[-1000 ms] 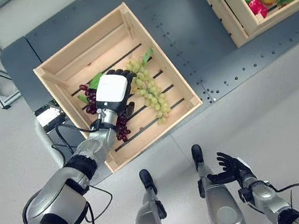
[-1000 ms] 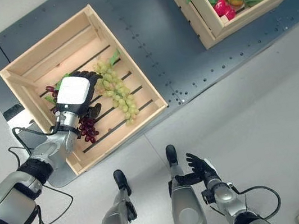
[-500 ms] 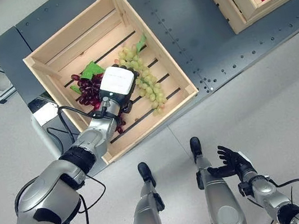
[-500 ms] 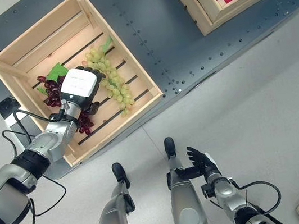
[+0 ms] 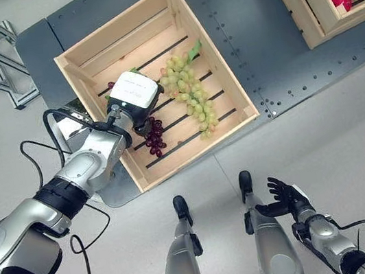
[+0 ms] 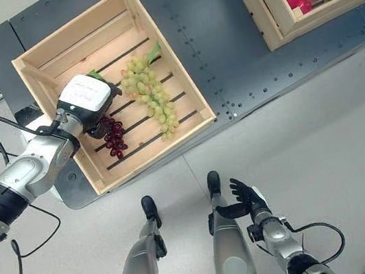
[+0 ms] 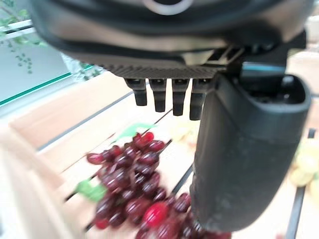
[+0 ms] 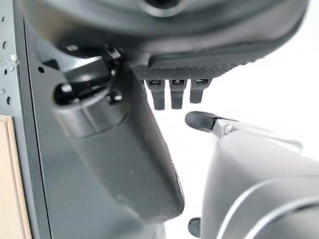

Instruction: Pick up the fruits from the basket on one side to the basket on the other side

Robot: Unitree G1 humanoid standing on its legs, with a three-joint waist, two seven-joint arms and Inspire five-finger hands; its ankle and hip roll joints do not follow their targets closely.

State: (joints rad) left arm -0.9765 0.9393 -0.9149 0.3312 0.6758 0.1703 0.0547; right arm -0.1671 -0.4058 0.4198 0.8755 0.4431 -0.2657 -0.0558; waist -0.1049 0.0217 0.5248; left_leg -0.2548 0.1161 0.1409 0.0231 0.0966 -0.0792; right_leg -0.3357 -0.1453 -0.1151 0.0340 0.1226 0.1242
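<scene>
While the dark grey metal table [image 5: 234, 24] carries the slatted wooden crate [image 5: 204, 43], the left hand [image 5: 133, 97] hovers with relaxed fingers [image 7: 159, 93] above dark red grapes [image 7: 134, 184]; green grapes [image 5: 191, 97] lie just beyond them. The right hand [image 5: 284, 197] hangs open.

Right hand [image 8: 149, 45] seen from very close, dark bulk along the upper edge, thumb [image 8: 124, 159] large and dark in the foreground, short straight fingers [image 8: 172, 94] in a row beside it, dark bench [image 8: 50, 209] behind, pale wooden edge [image 8: 10, 184] at one side, light floor [image 8: 279, 99] beyond
</scene>
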